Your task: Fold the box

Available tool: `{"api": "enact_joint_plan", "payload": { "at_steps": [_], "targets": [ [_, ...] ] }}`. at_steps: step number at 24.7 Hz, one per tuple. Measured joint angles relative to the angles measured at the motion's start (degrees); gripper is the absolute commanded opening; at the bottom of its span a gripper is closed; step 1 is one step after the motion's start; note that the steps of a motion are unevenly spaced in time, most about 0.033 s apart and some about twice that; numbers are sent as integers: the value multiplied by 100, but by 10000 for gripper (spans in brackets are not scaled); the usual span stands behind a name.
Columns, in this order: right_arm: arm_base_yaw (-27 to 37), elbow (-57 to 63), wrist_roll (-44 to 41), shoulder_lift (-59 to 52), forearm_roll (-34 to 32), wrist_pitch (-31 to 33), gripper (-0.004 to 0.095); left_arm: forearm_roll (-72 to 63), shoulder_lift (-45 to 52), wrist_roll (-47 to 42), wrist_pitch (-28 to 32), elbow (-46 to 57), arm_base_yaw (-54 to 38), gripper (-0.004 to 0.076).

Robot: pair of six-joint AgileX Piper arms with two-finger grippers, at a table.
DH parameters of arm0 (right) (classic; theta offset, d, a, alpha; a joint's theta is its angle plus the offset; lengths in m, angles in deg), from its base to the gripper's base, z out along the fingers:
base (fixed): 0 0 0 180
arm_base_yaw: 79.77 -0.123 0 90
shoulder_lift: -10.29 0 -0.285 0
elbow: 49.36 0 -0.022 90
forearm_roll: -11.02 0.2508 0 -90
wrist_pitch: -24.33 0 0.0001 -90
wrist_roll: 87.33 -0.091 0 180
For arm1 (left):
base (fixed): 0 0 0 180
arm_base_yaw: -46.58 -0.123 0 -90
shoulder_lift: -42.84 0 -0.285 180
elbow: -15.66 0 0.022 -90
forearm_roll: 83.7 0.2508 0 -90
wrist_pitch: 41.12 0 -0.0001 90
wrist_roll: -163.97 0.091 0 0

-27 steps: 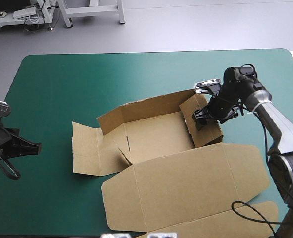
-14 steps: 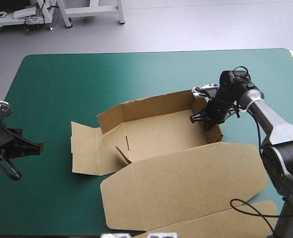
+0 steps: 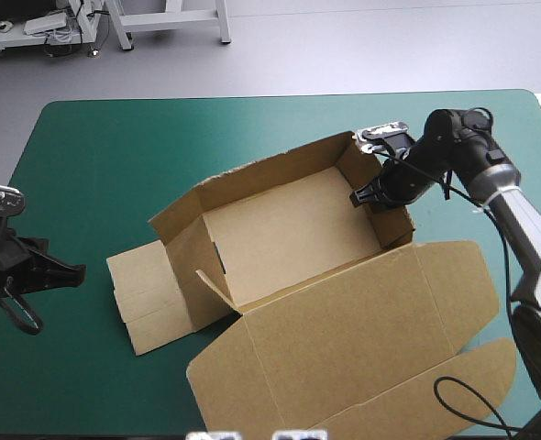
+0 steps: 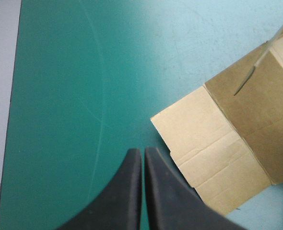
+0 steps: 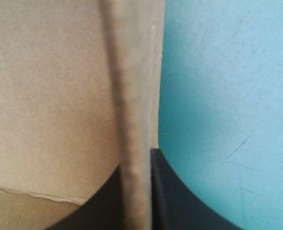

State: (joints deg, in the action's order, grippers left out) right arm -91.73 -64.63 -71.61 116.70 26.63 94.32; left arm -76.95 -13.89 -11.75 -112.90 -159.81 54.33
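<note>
Here's the brown box (image 3: 289, 229), sitting in the middle of the desk (image 3: 115, 137), and it's up as an open tray: far wall standing, both end walls standing, floor bare inside. The big lid (image 3: 344, 339) lies flat toward the near edge, spreading out over the teal-green cover (image 3: 87, 183). Off the left end, a creased flap (image 3: 142, 302) lies flat on the cover too.

Over to the right tool (image 3: 373, 197). It's at the middle of the box's right end, clamped onto the top edge of the right end wall (image 3: 391, 225). The right wrist view confirms it: the board's edge runs straight up between the two black fingers (image 5: 165, 191), which are all but closed on it, with one finger inside the tray and one outside over bare cover.

And the left tool (image 3: 69, 272)? It sits by the desk's left edge, pinched together into a single point and gripping nothing. Its tip aims across at that flat left flap, close to it but clear of the board, with only teal-green cover beneath.
</note>
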Motion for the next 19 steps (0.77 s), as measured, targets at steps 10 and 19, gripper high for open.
{"api": "enact_joint_plan", "payload": {
  "at_steps": [10,19],
  "targets": [
    [0,-34,144,-1336,124,135,-18,-13,0,0,0,0,0,6],
    [724,-34,120,-2071,-252,159,-19,43,0,0,125,0,0,6]
  ]
}}
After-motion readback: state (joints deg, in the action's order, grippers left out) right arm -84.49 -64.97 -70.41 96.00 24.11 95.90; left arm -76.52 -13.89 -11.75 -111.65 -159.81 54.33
